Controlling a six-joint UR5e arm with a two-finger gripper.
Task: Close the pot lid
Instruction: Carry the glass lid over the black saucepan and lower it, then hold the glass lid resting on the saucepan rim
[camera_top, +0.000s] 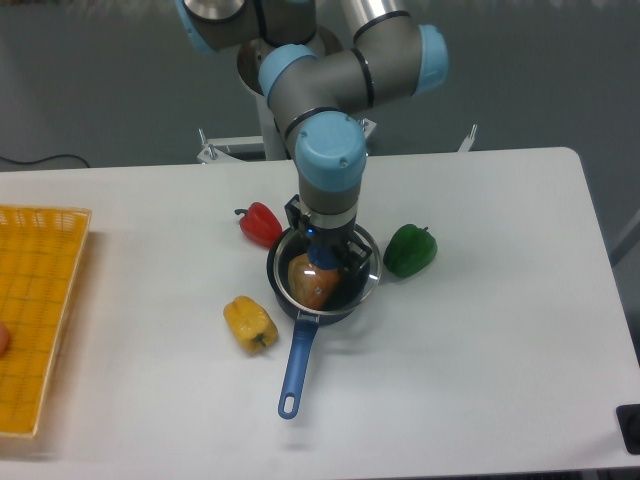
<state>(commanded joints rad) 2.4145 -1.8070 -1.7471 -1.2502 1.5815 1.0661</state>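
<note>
One risk remains: with the fingers (326, 262) clamped on the knob of the lid (352, 272), held over the pot (290, 292) and nearly centred, its rim may catch the orange pepper (310, 282) and seat crooked.

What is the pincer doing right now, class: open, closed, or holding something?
Pincer: closed on the blue knob of the round transparent glass lid, held over the small black saucepan with the long blue handle.
</note>
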